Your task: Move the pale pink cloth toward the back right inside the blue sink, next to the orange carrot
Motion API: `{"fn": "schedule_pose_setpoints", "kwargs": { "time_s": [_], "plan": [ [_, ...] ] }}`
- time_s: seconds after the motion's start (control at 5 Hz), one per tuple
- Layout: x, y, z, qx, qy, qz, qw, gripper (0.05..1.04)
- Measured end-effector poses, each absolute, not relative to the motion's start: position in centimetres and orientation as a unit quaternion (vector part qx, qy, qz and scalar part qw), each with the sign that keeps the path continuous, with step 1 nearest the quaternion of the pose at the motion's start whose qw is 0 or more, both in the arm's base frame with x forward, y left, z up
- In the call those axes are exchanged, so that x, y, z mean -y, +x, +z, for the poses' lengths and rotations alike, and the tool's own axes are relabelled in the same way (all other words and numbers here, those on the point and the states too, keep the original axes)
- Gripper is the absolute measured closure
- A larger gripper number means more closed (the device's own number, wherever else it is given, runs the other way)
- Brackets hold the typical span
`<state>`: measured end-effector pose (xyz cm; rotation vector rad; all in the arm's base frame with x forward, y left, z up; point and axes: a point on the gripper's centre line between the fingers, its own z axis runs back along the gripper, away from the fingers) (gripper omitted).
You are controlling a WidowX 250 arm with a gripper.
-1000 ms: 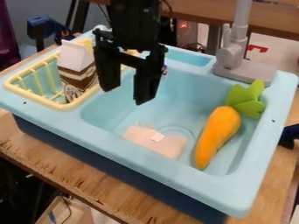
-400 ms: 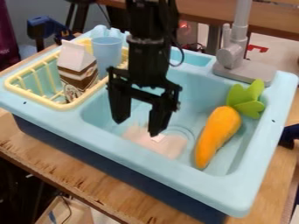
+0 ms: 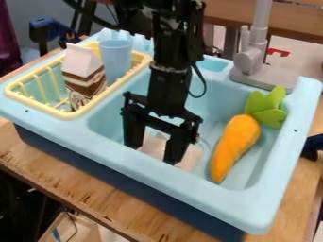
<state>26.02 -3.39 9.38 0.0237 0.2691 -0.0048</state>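
Jaws spread, your gripper hangs inside the sink, over the pale pink cloth on its floor, with open room toward the carrot near its end wall.

glossy pale-blue plastic sink above a dark navy base, bright orange toy carrot with lime-green leaves, pale pink flat piece, white-and-brown patterned carton, pale yellow slatted rack, light blue cup, black two-finger gripper
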Motion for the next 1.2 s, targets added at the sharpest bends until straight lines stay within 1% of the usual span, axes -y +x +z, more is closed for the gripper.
{"fn": "schedule_pose_setpoints", "kwargs": {
  "time_s": [0.2, 0.4, 0.6, 0.8, 1.0, 1.2],
  "plan": [
    [3.4, 26.1, 8.5, -0.158, 0.016, 0.007, 0.987, 0.083],
    [3.4, 26.8, 7.8, -0.169, 0.017, 0.003, 0.985, 0.083],
    [3.2, 28.8, 7.8, -0.151, 0.027, -0.020, 0.988, 0.082],
    [3.0, 30.9, 8.1, -0.095, 0.033, -0.050, 0.994, 0.082],
    [3.4, 34.1, 10.4, 0.015, 0.030, -0.098, 0.995, 0.083],
    [4.0, 35.6, 12.5, 0.092, 0.027, -0.116, 0.989, 0.083]
  ]
}}
